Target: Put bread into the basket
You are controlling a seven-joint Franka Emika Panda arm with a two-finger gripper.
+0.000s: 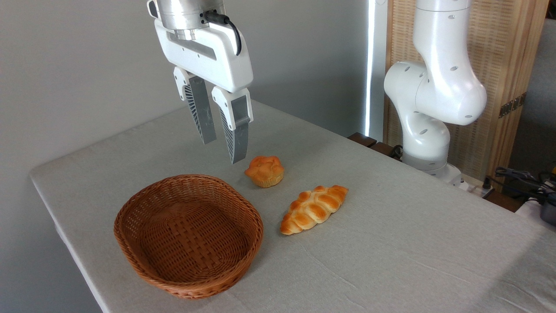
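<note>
1. Hung gripper (222,152) above the table (391,243), jaws wide open, holding nothing.
2. Sat bun (265,171) right of the fingertips, seemingly just beyond the basket (188,235).
3. Lay braided loaf (313,209) nearer, right.

Gripper (222,151) aloft, fingers wide open

On the surface (412,261) the basket (188,234) sits front left, the bread (265,171) just behind its right rim, the braided loaf (313,208) to the right of the basket and in front of the bread, and the hand (221,150) hangs above, left of the bread.
</note>
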